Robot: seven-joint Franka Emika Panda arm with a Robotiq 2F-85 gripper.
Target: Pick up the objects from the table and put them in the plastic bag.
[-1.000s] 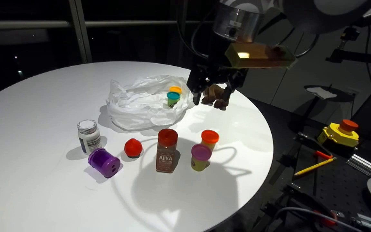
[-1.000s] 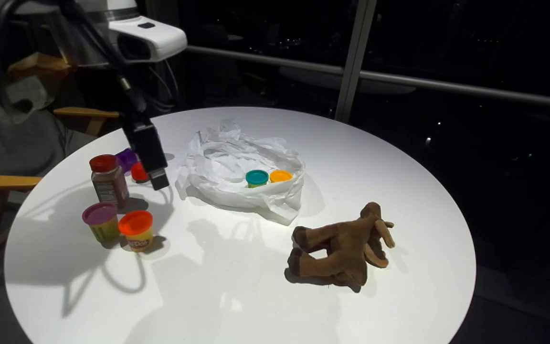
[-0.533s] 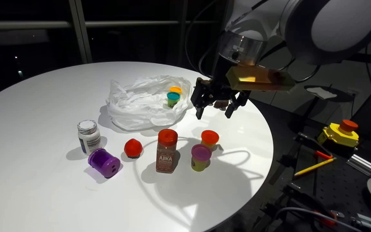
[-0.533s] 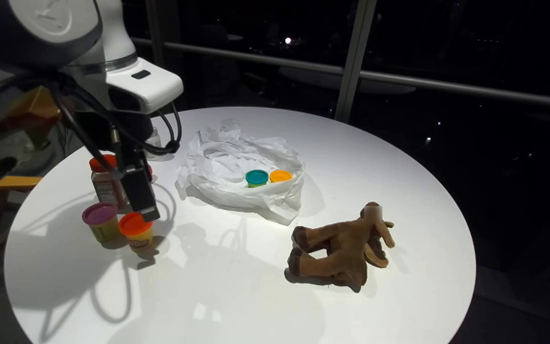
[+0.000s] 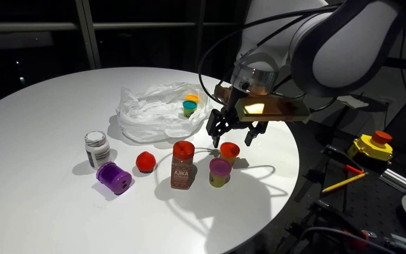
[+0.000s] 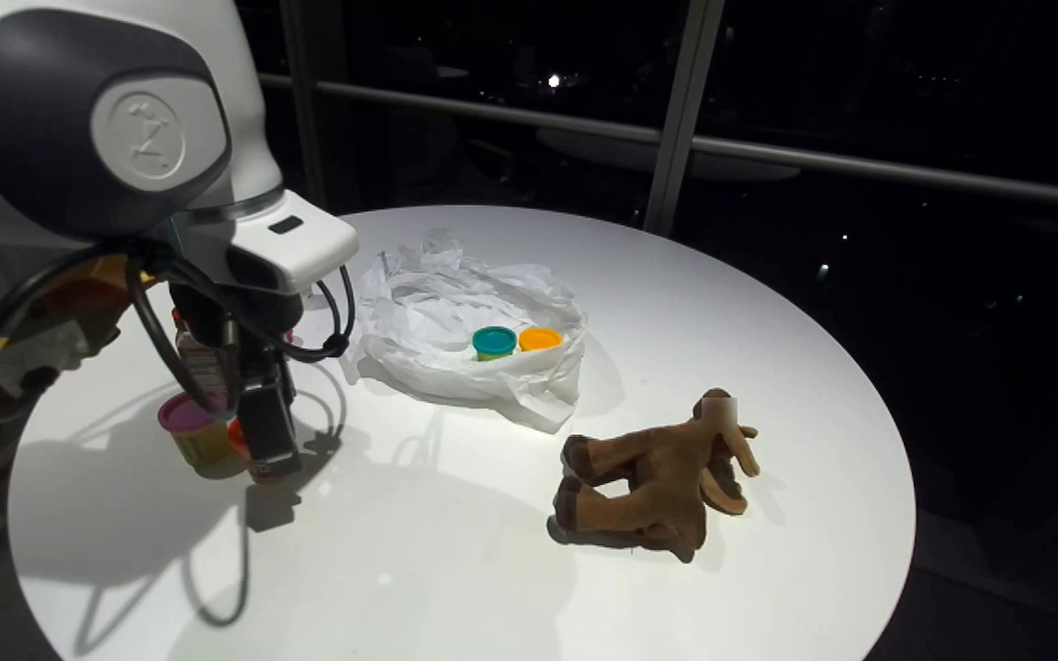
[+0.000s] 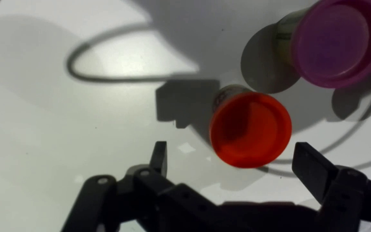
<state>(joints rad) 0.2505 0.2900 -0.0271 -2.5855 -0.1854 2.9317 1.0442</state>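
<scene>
My gripper (image 5: 232,141) is open just above the red-orange-lidded cup (image 7: 250,129), nothing between its fingers. In the wrist view that lid appears ahead of the gap, apart from both fingertips. Close beside it is a purple-lidded cup (image 5: 220,172). A red-capped jar (image 5: 182,173), a red ball (image 5: 146,162), a purple cylinder (image 5: 114,178) lying down and a white-lidded jar (image 5: 98,151) stand farther off. In the plastic bag (image 5: 153,128) sit a teal-lidded cup (image 6: 494,342) and an orange-lidded one (image 6: 540,339). A brown toy animal (image 6: 658,473) lies on its side, largely behind the arm in an exterior view.
Everything rests on a round white table (image 5: 48,218). Past its edge are a dark bench with a yellow pencil (image 5: 345,182) and a yellow box with a red button (image 5: 372,146). Cables (image 6: 336,344) loop out from the wrist.
My gripper has come down from well above the table to just over the red-orange-lidded cup, staying open. The objects and the bag have not moved.
</scene>
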